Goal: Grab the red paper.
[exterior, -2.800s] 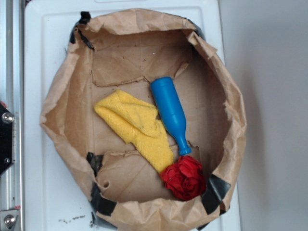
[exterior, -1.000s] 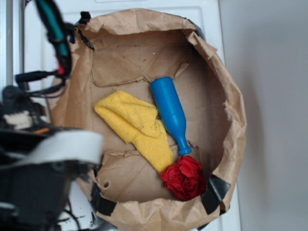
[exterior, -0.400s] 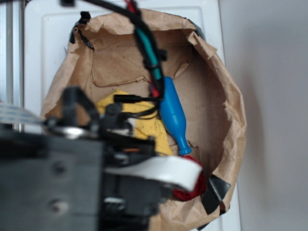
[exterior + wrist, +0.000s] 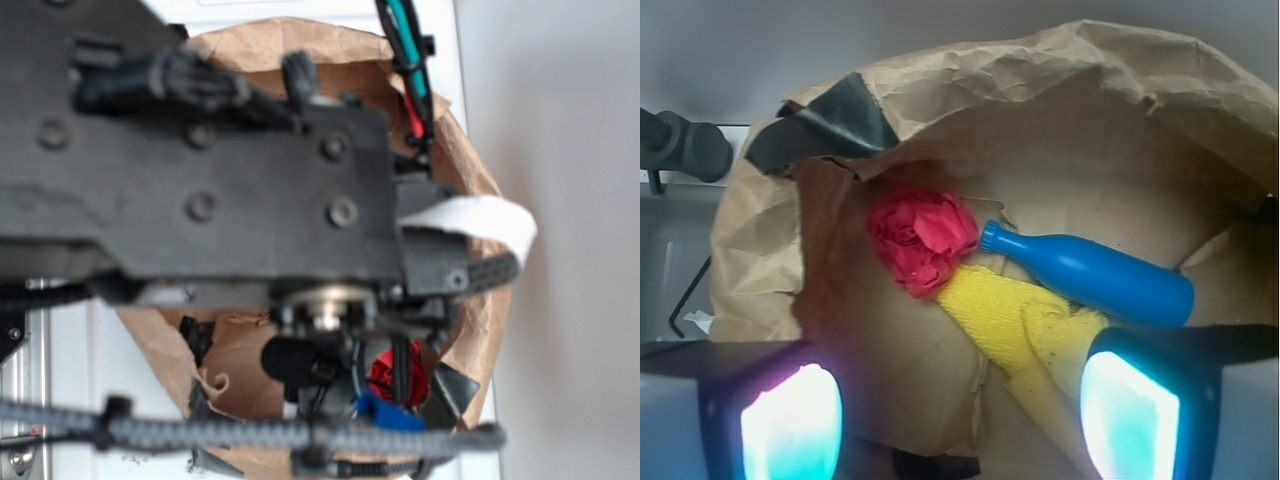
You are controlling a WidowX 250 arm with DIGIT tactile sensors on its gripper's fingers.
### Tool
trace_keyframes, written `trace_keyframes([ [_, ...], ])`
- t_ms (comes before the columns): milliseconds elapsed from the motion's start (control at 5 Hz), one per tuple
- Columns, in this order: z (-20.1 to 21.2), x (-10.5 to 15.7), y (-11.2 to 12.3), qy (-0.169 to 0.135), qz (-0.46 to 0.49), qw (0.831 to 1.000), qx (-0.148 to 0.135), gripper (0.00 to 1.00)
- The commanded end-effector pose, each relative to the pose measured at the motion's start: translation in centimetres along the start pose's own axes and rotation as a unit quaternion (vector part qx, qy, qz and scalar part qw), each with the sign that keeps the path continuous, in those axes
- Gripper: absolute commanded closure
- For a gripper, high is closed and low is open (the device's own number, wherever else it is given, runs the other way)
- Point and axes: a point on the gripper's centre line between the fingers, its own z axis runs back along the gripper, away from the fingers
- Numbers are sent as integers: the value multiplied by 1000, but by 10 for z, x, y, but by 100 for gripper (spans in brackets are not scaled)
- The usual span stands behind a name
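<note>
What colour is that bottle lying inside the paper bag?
The bottle is plain bright blue all over, cap included. The wrist view shows it best; the exterior view is mostly blocked by the arm.

1. The worktop [image 4: 70,380] is white and smooth. In the exterior view it shows at the lower left and along the top edge.
2. A metal rail [image 4: 22,385] with bolts runs along the left edge of the worktop.
3. To the right of the worktop lies a plain light grey surface [image 4: 575,240], without any marks. It is not clear if this is floor or wall.
4. In the wrist view, the background [image 4: 790,40] at the top is a plain grey, soft and out of focus.
5. The light is even and diffuse, with only soft shadows.
</note>
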Motion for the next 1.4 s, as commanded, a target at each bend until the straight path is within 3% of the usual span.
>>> trace_keyframes([
  [0, 20, 13, -2, -35, -4, 999, 5, 0],
  [200, 20, 13, -2, -35, -4, 999, 5, 0],
  [400, 8, 5, 8, -48, -61, 997, -30, 0],
  [600, -20, 10, 13, -47, -54, 997, -15, 0],
  [1000, -52, -1, 14, -83, -83, 993, 21, 0],
  [1200, -69, -16, -4, -95, -92, 991, 25, 0],
])
